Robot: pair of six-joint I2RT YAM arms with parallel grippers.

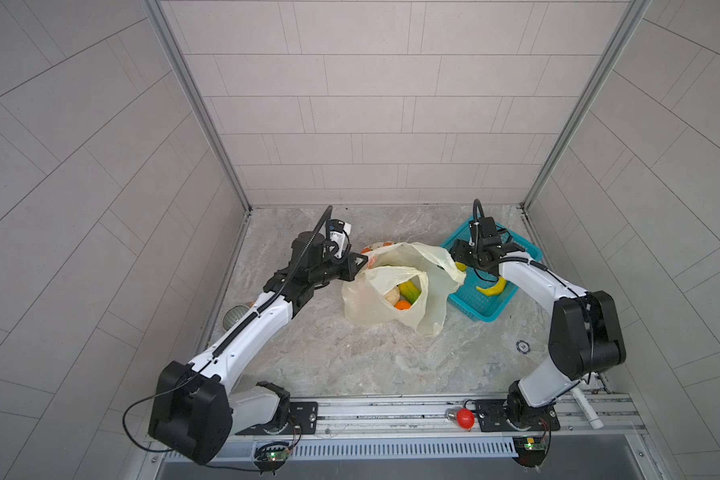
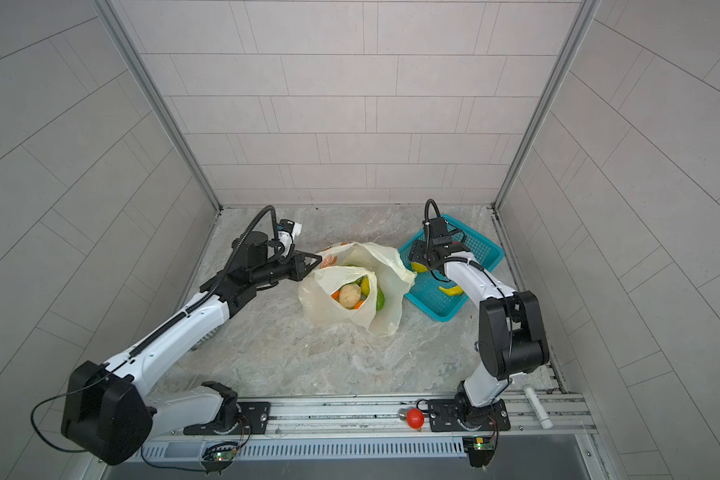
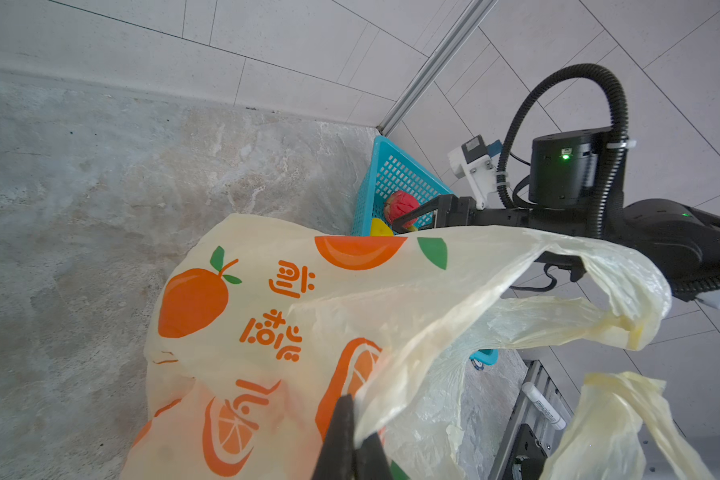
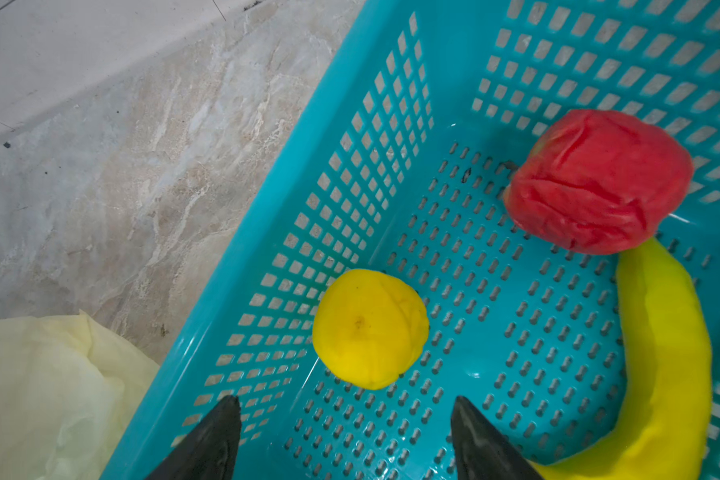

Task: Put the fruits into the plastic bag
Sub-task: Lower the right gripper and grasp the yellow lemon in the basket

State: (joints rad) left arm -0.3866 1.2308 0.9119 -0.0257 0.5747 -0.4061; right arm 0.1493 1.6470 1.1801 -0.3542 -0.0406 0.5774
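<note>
The left claw (image 3: 352, 415) pinches the plastic bag's (image 1: 366, 307) rim, its tips half buried in film. The bag sits mid-table, mouth upward. Folds hide most fruits (image 2: 350, 294) inside, and I cannot read its orange characters (image 3: 272, 334). To its right the basket (image 1: 474, 305) holds a lemon (image 4: 370, 328), a red ball (image 4: 597, 183) and a banana (image 1: 492, 286) lying flat, lengthwise left to right. The right claw (image 4: 345, 400) hangs spread and empty above the lemon.

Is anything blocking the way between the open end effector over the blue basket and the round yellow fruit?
Nothing visible. The right end effector hangs open over the yellow fruit, with only bare basket floor showing between; the red fruit and banana lie aside.
</note>
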